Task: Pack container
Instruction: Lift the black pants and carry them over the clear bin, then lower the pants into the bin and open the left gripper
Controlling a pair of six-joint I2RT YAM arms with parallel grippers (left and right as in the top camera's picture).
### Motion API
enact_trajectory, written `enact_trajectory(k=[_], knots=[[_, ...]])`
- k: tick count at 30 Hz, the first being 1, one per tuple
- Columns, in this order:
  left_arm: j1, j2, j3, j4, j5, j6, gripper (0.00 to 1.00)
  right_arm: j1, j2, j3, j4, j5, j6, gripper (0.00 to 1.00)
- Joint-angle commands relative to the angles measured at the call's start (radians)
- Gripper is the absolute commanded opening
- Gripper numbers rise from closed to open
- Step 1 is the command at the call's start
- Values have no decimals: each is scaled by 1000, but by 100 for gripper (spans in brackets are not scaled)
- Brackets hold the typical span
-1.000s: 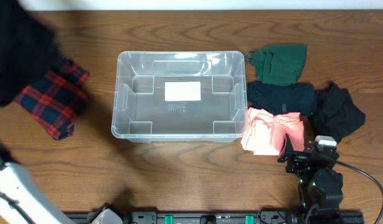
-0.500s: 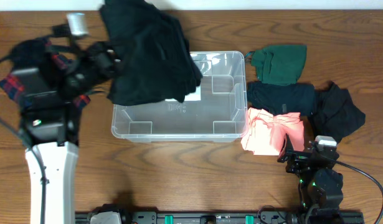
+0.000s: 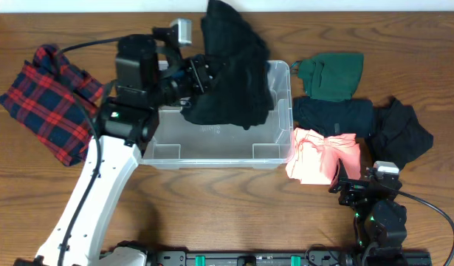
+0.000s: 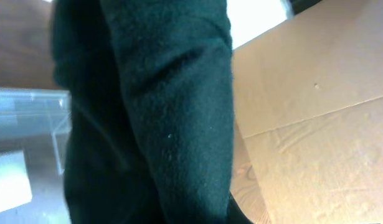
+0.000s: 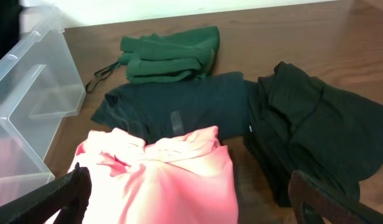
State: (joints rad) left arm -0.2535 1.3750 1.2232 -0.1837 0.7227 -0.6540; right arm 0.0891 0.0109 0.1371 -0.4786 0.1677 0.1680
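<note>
Overhead first, then the wrist views.

**K:** The clear plastic rectangular storage container (image 3: 212, 158) sits upright on the brown wooden table (image 3: 212, 214). The left gripper (image 3: 201, 75) is above the container's back left part. A black fleece garment (image 3: 238, 74) hangs from it over the container's back rim and right half.

**M:** Fingers?

**K:** Cloth hides them from above. The left wrist view has the black fleece garment (image 4: 160, 124) across its middle, bunched at the closed jaws. Only that view shows a tan cardboard panel (image 4: 316, 124) beyond the container (image 4: 29, 115).

**M:** Right side?

**K:** The right gripper (image 3: 362, 177) is near the container's front right corner, holding nothing. The right wrist view shows its fingertips (image 5: 70, 193) spread wide at both lower corners, which the overhead cannot resolve.

**M:** Items right of the container?

**K:** Folded green garment (image 3: 334, 74) by the back corner, flat black shirt (image 3: 334, 114) beside the side wall, crumpled pink cloth (image 3: 322, 155) touching the front corner. A rumpled black garment (image 3: 400, 129) lies farther right. Left of the container, seen from overhead only, lies a red-and-navy plaid cloth (image 3: 46, 100).
</note>
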Motion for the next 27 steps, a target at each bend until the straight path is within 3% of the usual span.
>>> enact_trajectory(k=[1,6,18,22,25,27], knots=[[2,21,22,-48,-30,-6,6,-6,-5,-2,-1,0,3,99],[2,77,-7,-184,-153,55,6,-6,-5,-2,-1,0,3,99],[2,126,-29,-397,-426,31,7,-6,-5,-2,-1,0,3,99],[2,128,-29,-452,-553,92,17,-6,-5,-2,-1,1,3,99],[5,127,-28,-460,-589,131,38,-6,-5,-2,-1,0,3,99],[21,127,-19,-460,-589,132,45,-6,-5,-2,-1,0,3,99]])
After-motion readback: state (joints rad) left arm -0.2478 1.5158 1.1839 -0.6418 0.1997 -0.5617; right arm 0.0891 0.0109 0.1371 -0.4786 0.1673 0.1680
